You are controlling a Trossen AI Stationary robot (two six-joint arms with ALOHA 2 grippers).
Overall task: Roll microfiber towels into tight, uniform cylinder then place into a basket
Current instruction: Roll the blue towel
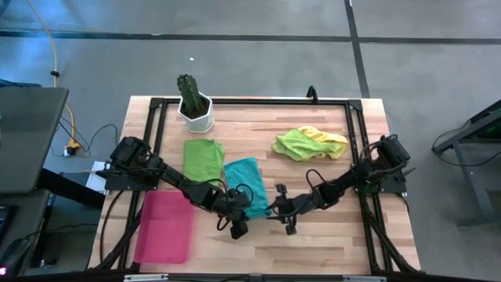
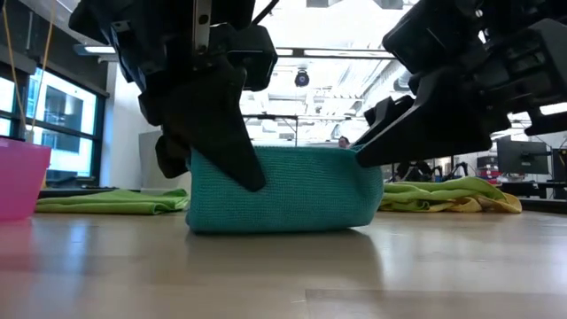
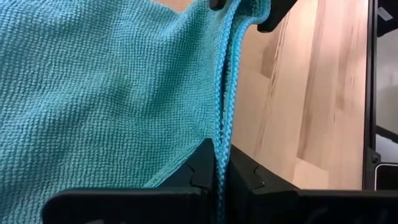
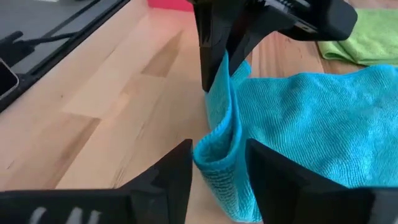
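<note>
The teal towel lies in the middle of the table, with its near edge drawn up into a standing wall whose foot rests on the wood. My left gripper is shut on that edge at its left end. My right gripper is closing on the edge's right end. A green towel lies flat just beyond the teal one. A lime green and a yellow towel lie crumpled together at the far right. The pink basket sits at the near left. My left gripper pinches the teal towel's hemmed edge between its two fingers, slanting down from the table's left. Two hems seem to run side by side into the fingers. The cloth rises taut from the flat part, which stays on the table. My right gripper has an upright fold of the teal towel's near edge between its two fingers, which stand close against either side. The fingers come slanting down from the table's right. The fold's lower end rests on the wood.
A white pot with a cactus stands at the far left, beyond the green towel. A black frame runs round the tabletop. Bare wood lies near the front edge on the right.
</note>
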